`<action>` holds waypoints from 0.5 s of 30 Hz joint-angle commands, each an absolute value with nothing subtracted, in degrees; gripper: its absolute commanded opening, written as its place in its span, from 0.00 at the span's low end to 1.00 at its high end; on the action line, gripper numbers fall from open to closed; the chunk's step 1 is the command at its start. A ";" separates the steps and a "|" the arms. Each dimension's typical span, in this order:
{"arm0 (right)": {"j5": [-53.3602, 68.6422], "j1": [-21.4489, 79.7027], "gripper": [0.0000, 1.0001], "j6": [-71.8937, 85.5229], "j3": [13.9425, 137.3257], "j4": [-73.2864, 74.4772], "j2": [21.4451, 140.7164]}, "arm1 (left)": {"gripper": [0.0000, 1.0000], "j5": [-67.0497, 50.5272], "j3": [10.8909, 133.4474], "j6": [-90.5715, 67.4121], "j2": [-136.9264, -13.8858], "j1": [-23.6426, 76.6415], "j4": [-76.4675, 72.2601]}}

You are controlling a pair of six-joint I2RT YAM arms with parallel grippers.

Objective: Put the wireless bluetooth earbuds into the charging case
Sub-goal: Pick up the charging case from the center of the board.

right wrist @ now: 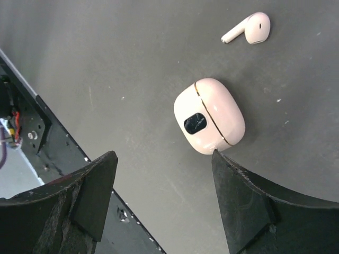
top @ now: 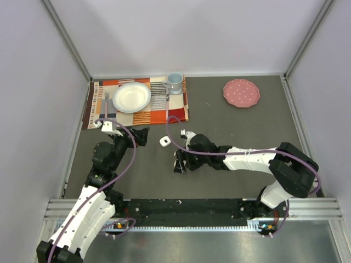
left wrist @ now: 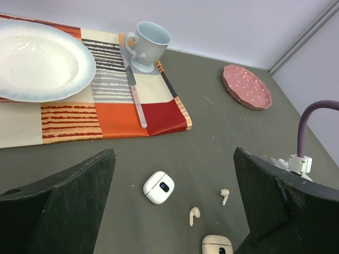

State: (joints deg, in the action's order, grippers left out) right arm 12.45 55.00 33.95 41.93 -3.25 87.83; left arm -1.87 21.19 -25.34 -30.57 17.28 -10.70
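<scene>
Well short of the striped placemat [left wrist: 106, 114], the right gripper [right wrist: 161, 159] is hanging with its jaws apart and empty. A closed, glossy white charging case [right wrist: 209, 116] is sitting just beside one finger, its dark window showing nothing readable. A short-stemmed white earbud [right wrist: 249, 29] is lying nearer the placemat. The left gripper [left wrist: 175, 153] is gaping wide, empty.

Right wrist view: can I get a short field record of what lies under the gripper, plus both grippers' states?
case: small rounded white plastic charging case, lid shut, lying on the dark grey table
earbud: tiny white plastic earbud with a short stem, loose on the table, apart from the case
right gripper: open, empty, one fingertip close beside the case
left gripper: open wide, empty
task: earbud not yet in the case
</scene>
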 commanded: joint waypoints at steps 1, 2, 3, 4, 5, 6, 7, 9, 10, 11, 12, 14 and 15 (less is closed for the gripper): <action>6.17 56.07 0.72 26.73 45.09 1.65 84.56 | 0.99 -1.93 20.92 -24.52 -30.67 16.96 -13.45; 4.93 55.99 0.72 25.50 44.91 2.10 83.85 | 0.99 -2.02 20.92 -24.35 -30.67 16.96 -13.45; 3.70 55.99 0.73 22.88 44.39 2.46 83.24 | 0.99 -2.02 20.92 -24.35 -30.67 16.96 -13.36; 2.04 56.07 0.73 21.11 44.12 2.55 81.75 | 0.99 -2.02 20.92 -24.26 -30.67 16.96 -13.36; 0.37 56.07 0.74 18.31 44.03 2.55 81.22 | 0.99 -2.02 20.92 -24.26 -30.59 16.96 -13.45; -2.35 56.07 0.75 17.32 43.51 2.55 80.69 | 0.99 -2.02 20.83 -24.26 -30.50 16.96 -13.36; -3.76 55.99 0.76 15.31 43.07 2.11 79.73 | 0.99 -2.11 20.83 -24.34 -30.50 16.96 -13.36; -1.07 56.07 0.79 6.62 41.67 0.35 79.02 | 0.99 -2.28 20.66 -24.35 -30.24 17.05 -13.53; 1.90 55.99 0.80 4.24 40.96 -1.65 78.67 | 0.99 -2.29 20.57 -24.35 -30.23 16.96 -13.88; 3.93 56.07 0.80 -1.70 39.91 -5.32 77.79 | 0.99 -2.29 20.39 -24.43 -30.23 16.96 -14.15; 6.39 56.07 0.82 -4.54 37.47 -7.01 77.35 | 0.99 -2.46 20.22 -24.43 -30.15 16.96 -14.41; 9.84 56.07 0.83 -7.63 35.69 -9.66 76.64 | 0.99 -2.64 20.04 -24.43 -30.06 17.05 -14.77; 9.41 56.07 0.84 -8.52 34.73 -12.28 76.73 | 0.99 -2.55 20.04 -24.43 -30.06 16.96 -14.77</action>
